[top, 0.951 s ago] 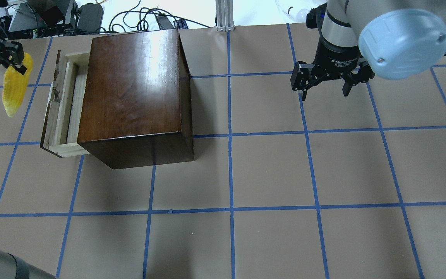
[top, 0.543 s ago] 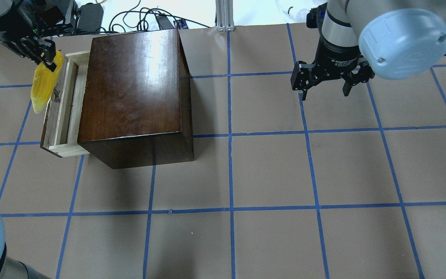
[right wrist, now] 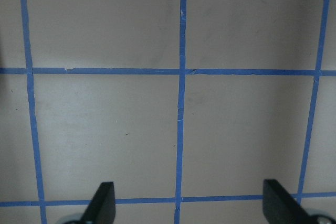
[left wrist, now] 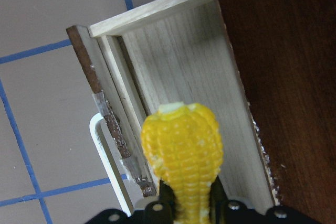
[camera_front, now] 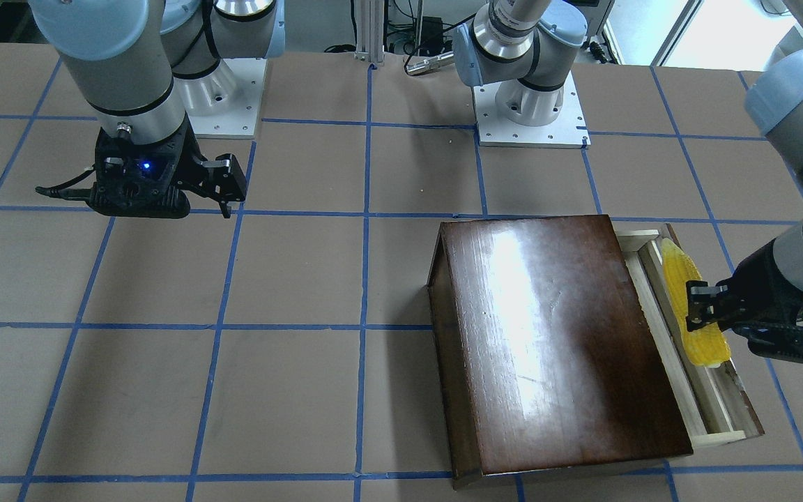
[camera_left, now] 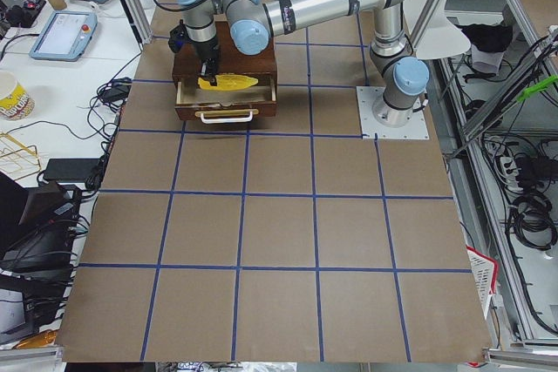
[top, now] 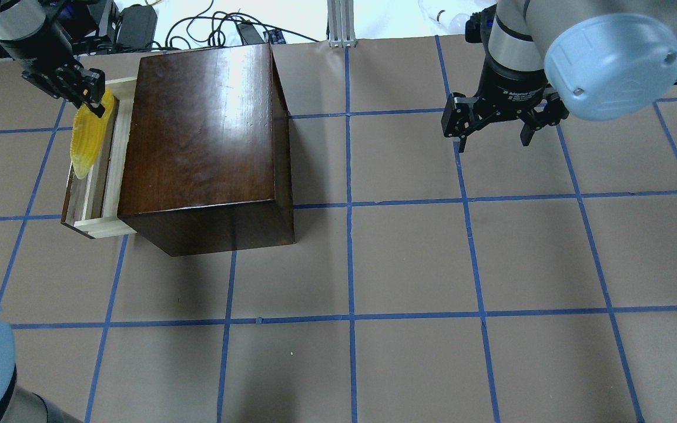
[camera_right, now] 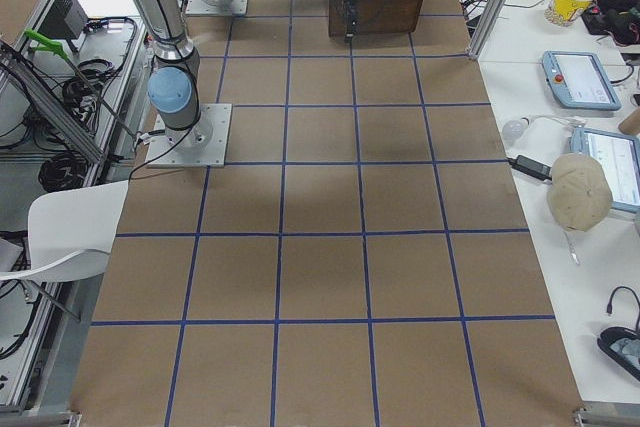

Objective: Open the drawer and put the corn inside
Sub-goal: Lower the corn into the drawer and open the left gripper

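Observation:
The glossy dark-brown box [top: 203,141] stands at the far left with its pale wood drawer [top: 96,197] pulled out to the left. My left gripper [top: 96,103] is shut on the yellow corn [top: 89,141] and holds it above the open drawer, lengthwise along it. In the front view the corn [camera_front: 687,307] hangs over the drawer [camera_front: 712,404] from the left gripper [camera_front: 700,307]. The left wrist view shows the corn [left wrist: 181,153] over the drawer floor [left wrist: 184,66]. My right gripper [top: 494,132] is open and empty above the table at the far right; its fingertips [right wrist: 102,203] show in the right wrist view.
The drawer's chipped brown front panel [left wrist: 105,108] carries a white handle [left wrist: 107,166]. Cables and equipment [top: 138,26] lie beyond the table's far edge. Brown paper with a blue tape grid [top: 350,258] covers the table.
My left gripper has carried the corn rightward from outside the drawer's front to above the open drawer. The right arm has not moved.

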